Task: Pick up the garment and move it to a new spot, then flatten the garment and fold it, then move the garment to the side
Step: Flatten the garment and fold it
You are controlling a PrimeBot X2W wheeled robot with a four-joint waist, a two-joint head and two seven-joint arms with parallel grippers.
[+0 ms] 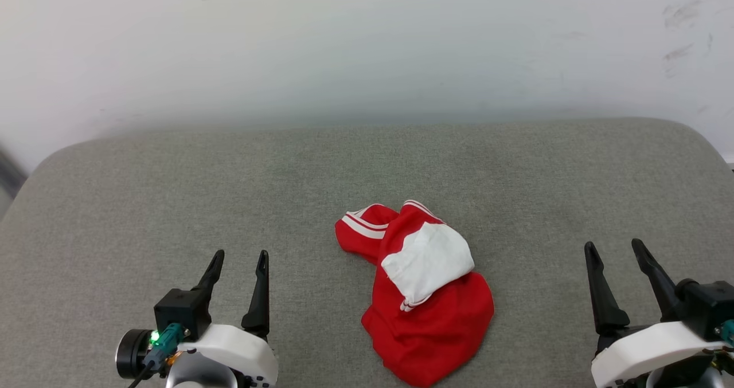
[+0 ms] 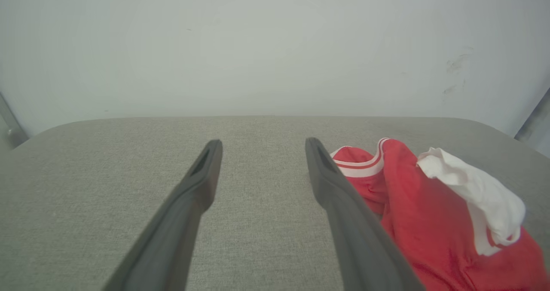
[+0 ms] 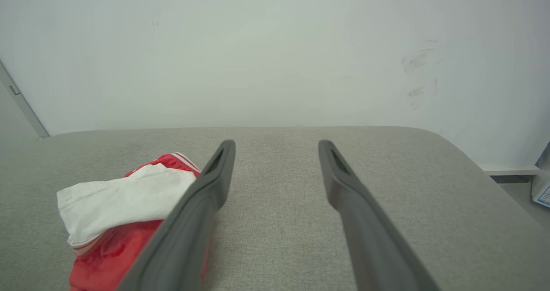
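The garment (image 1: pixel 427 313) lies crumpled in a heap near the front middle of the grey cushioned surface, red with a white sleeve folded on top and striped trim showing at its far edge; its lettering is hidden. In the left wrist view the garment (image 2: pixel 429 222) sits to the right of my fingers, and in the right wrist view the garment (image 3: pixel 124 205) sits to their left. My left gripper (image 1: pixel 241 255) stands open at the lower left, well apart from the cloth. At the lower right my right gripper (image 1: pixel 613 245) is open too, holding nothing.
The grey fabric surface (image 1: pixel 172 193) has rounded far corners and ends at a white wall (image 1: pixel 367 44) behind it. Beyond the surface's right edge, a pale object (image 3: pixel 542 190) stands on the floor.
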